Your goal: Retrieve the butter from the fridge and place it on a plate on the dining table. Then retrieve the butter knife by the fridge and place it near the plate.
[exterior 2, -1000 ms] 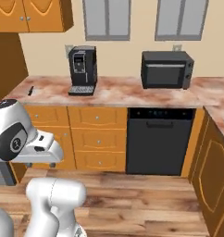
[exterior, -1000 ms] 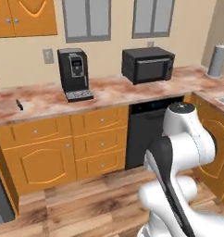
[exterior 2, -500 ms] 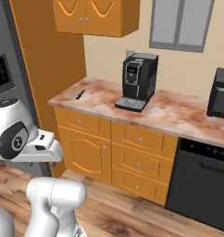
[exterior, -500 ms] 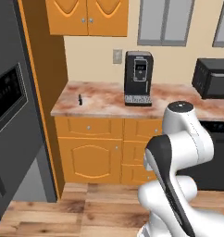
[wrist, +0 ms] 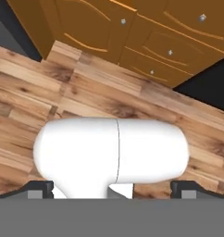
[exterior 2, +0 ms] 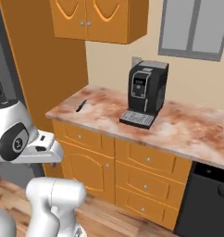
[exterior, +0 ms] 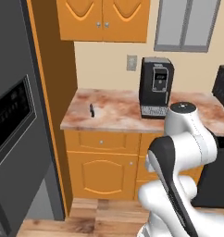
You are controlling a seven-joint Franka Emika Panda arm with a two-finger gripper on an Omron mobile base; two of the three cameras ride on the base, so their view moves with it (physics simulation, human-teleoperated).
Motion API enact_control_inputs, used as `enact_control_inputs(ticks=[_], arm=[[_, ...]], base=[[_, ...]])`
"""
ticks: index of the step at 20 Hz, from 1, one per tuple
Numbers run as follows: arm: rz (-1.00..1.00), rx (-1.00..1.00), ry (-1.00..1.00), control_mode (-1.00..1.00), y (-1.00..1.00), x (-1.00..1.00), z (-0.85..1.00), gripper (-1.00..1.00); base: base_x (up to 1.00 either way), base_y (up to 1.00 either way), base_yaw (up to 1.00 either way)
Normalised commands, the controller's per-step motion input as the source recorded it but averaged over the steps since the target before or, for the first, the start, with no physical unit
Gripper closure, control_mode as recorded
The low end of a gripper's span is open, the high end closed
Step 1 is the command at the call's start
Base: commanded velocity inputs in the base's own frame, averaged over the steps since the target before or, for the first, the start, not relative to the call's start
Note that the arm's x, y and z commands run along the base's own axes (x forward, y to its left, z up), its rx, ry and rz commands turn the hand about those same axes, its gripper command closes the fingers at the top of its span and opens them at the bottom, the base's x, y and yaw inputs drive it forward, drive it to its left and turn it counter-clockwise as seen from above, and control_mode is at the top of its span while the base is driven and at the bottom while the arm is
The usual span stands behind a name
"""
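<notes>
The fridge (exterior: 14,139) is seen open at the left edge, against a tall orange side panel (exterior: 49,106). Just right of that panel the marbled counter (exterior: 118,115) is found, with bare stone around the knife (exterior: 91,109) near its left end. The coffee machine (exterior: 155,88) is set well apart, further right. The fingers (wrist: 112,187) are spread wide over the wooden floor (wrist: 86,97), with nothing held.

On your left stands the fridge (exterior: 14,120), its black panel facing you. The butter knife (exterior: 91,110) lies on the marbled counter (exterior: 118,115), well left of the black coffee machine (exterior: 156,88). Orange cabinets (exterior: 102,164) sit below.
</notes>
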Motion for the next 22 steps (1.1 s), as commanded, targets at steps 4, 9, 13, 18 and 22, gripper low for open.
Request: enact_control_inputs(ticks=[4,9,13,18,22], arm=[[0.00,0.00,0.00,1.00,0.00,0.00,0.00,-1.00],[0.00,0.00,0.00,1.00,0.00,0.00,0.00,-1.00],[0.00,0.00,0.00,1.00,0.00,0.00,0.00,-1.00],[0.00,0.00,0.00,1.00,0.00,0.00,0.00,-1.00],[0.00,0.00,0.00,1.00,0.00,0.00,0.00,-1.00]], base=[[0.86,0.21,0.00],[0.95,0.00,0.07],[0.48,0.15,0.05],[0.64,0.15,0.09],[0.62,0.07,0.10]])
